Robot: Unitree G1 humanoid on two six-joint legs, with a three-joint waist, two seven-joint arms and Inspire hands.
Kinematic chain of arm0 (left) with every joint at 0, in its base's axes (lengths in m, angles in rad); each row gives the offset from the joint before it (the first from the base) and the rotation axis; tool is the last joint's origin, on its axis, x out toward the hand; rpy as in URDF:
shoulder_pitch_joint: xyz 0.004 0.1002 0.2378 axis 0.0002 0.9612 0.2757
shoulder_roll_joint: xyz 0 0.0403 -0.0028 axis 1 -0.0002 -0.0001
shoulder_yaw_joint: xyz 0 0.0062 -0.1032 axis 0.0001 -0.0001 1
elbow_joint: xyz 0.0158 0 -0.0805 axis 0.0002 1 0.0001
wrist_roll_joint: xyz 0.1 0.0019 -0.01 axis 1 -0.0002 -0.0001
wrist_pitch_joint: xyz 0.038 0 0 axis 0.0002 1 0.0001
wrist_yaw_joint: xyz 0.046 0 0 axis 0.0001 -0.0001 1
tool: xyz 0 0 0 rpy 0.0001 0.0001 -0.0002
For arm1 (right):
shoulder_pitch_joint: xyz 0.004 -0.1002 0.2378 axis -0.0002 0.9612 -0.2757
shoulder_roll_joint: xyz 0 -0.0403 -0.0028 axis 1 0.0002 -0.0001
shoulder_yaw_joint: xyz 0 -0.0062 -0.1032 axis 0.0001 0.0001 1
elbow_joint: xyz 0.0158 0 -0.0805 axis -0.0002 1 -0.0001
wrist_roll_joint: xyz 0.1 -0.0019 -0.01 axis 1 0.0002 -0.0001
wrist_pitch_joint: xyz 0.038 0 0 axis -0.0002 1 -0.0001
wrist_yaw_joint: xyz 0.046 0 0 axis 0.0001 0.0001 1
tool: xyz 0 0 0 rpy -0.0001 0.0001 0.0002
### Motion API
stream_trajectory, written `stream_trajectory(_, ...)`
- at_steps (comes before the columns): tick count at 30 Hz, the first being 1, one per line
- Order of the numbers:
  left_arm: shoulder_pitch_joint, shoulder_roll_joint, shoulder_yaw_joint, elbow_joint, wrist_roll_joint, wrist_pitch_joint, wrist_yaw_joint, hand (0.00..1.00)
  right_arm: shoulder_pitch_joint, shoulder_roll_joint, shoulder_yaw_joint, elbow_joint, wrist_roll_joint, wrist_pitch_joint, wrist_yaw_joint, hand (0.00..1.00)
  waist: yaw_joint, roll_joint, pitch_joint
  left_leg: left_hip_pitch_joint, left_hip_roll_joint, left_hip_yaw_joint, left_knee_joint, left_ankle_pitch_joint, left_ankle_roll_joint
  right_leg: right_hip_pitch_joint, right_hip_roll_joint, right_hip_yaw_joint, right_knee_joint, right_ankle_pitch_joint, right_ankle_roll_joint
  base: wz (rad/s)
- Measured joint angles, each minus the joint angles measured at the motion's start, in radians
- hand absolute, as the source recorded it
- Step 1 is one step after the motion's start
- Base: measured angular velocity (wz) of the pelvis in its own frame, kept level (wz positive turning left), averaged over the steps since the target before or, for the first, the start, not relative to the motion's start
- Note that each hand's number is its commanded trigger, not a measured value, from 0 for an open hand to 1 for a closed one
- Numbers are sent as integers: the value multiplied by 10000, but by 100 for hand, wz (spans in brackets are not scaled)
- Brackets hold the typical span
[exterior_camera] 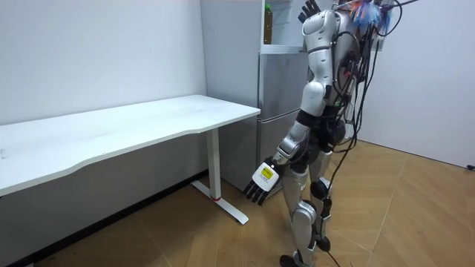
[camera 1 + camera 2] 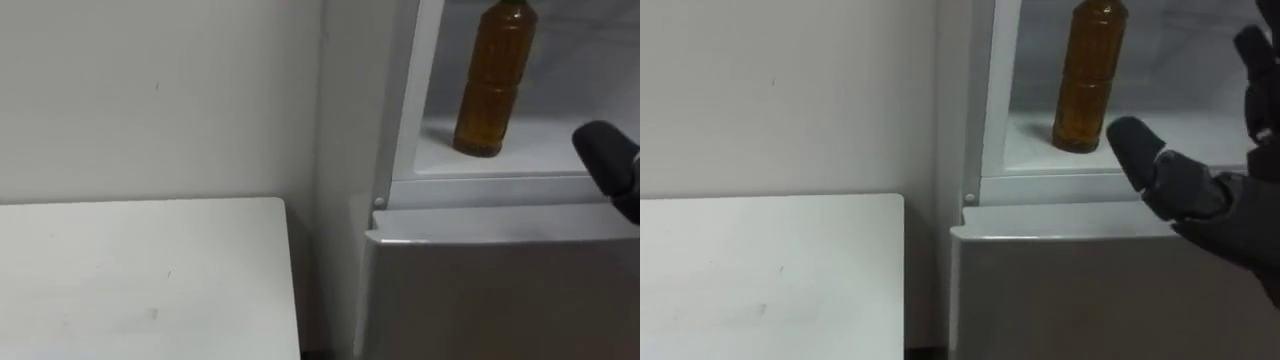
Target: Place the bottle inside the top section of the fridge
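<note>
Our right hand [image 2: 1200, 195] is spread apart; the bottle [image 2: 1087, 75] stands upright up-left of it in the upper fridge [image 2: 1032, 152]; left hand [image 1: 260, 182] hangs slack.

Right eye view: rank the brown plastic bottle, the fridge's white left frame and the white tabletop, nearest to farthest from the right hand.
1. Brown plastic bottle, on the upper fridge shelf, up-left of the right hand.
2. Fridge's white left frame, further left.
3. White tabletop, far left, lower.
</note>
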Motion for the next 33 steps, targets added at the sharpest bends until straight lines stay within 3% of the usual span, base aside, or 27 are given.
stream_trajectory(3, -6, -16, -4, 15, 7, -152, -11, 0, 495, -6, -307, 137, -41, -17, -418, 0, -154, 109, 3, -13, -2, -3, -38, -22, 1, -4, 3, 52, -10, -1, 0, 0)
stream_trajectory(9, -52, -54, 15, 124, -4, -160, -15, 0, 1129, 7, -500, 1208, -178, -76, -1772, 0, -222, 81, 46, -24, -30, 222, 9, -20, 1, -157, 23, 354, -2, -11, -12, -12)
stream_trajectory(14, -190, -132, -1, 64, -2, -160, 0, 0, 1401, 46, -591, 1723, -297, -84, -2717, 0, -162, 69, 24, -163, -44, 228, 14, -20, 8, -291, 25, 355, -15, -21, 2, 0)
stream_trajectory(15, -182, -139, -20, 67, 2, -160, 28, 0, 1445, 109, -585, 2049, -330, -158, -2969, 0, -141, 55, -3, -144, -35, 224, 16, -20, 8, -260, 29, 347, -18, -22, 2, 3)
stream_trajectory(22, -199, -131, -390, 72, -112, -176, 178, 0, 1584, 894, -449, 4200, -474, -294, -4165, 0, -156, -52, 65, -164, -55, 226, -1, -21, 8, -210, 20, 351, -187, -36, 24, 0)
stream_trajectory(33, -211, -136, -552, -114, -433, -173, 57, 0, 2243, 1091, -24, 6941, 35, -310, -4418, 0, -127, 116, 95, -139, -110, 158, 2, -20, 7, -144, -21, 359, -222, -91, 83, 3)
